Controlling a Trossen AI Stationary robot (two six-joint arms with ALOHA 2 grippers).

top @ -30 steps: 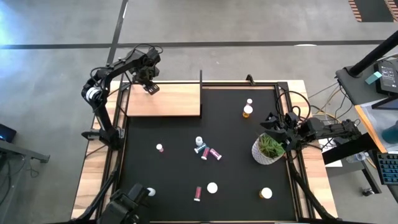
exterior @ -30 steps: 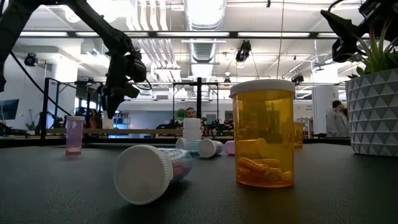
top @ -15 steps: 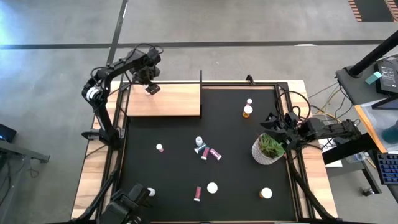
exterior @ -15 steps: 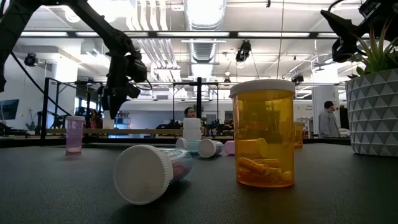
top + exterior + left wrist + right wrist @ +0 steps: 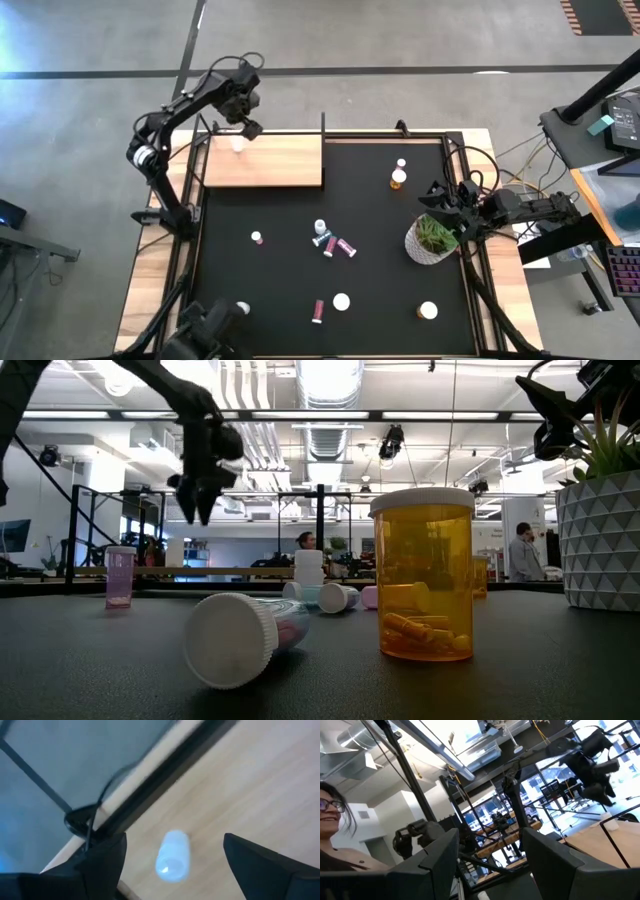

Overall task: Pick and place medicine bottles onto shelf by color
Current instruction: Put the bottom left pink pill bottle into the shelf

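A white medicine bottle stands upright on its base on the pale wood shelf, near the shelf's far left corner. My left gripper hangs open above it, a finger on either side and clear of it. Other medicine bottles lie scattered on the black mat: an orange one, a white one, pink ones and a teal-white one. My right gripper waits open at the table's right edge, over the plant pot.
A black post stands at the shelf's far right corner, and a dark rail runs along its far edge. In the low view an upright orange bottle and a bottle lying on its side stand close to the near edge.
My left gripper has opened and let go of the white bottle, which stays upright on the shelf. The gripper has then gone up, clear of the bottle.
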